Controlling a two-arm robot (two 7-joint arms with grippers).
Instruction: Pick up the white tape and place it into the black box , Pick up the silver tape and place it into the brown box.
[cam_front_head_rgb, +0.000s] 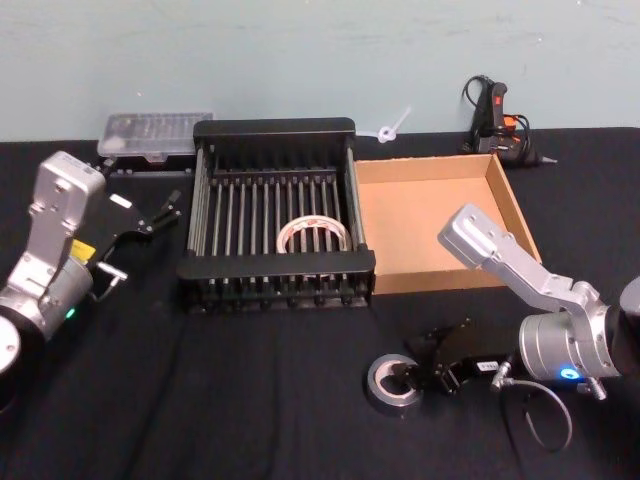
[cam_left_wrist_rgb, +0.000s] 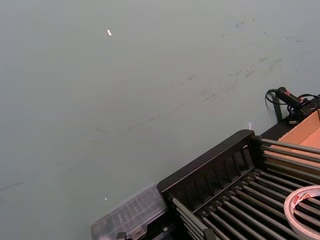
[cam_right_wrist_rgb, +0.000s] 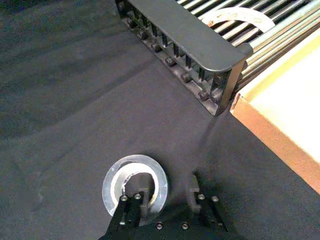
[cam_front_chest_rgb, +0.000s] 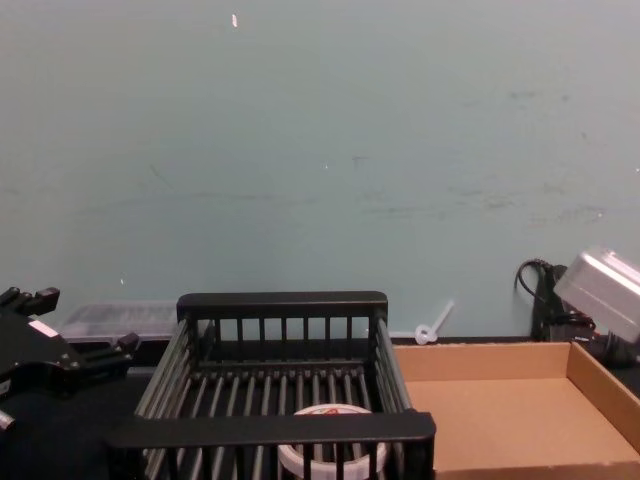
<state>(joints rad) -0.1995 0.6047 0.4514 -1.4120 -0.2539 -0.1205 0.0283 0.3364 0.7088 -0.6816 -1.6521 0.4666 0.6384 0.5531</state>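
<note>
The white tape (cam_front_head_rgb: 312, 235) lies flat on the bars inside the black box (cam_front_head_rgb: 275, 272), toward its front right; it is also in the chest view (cam_front_chest_rgb: 330, 450) and the left wrist view (cam_left_wrist_rgb: 305, 210). The silver tape (cam_front_head_rgb: 390, 384) lies flat on the black cloth in front of the brown box (cam_front_head_rgb: 440, 215). My right gripper (cam_front_head_rgb: 416, 368) is down at it and open. In the right wrist view one finger (cam_right_wrist_rgb: 131, 201) is over the silver tape (cam_right_wrist_rgb: 134, 181) at its core and the other is outside its rim. My left gripper (cam_front_head_rgb: 160, 214) hovers open and empty left of the black box.
A clear plastic case (cam_front_head_rgb: 155, 133) sits behind the black box's left corner. A black glue gun (cam_front_head_rgb: 497, 115) with its cable lies behind the brown box, and a small white plastic piece (cam_front_head_rgb: 393, 127) is by the wall. Black cloth covers the table.
</note>
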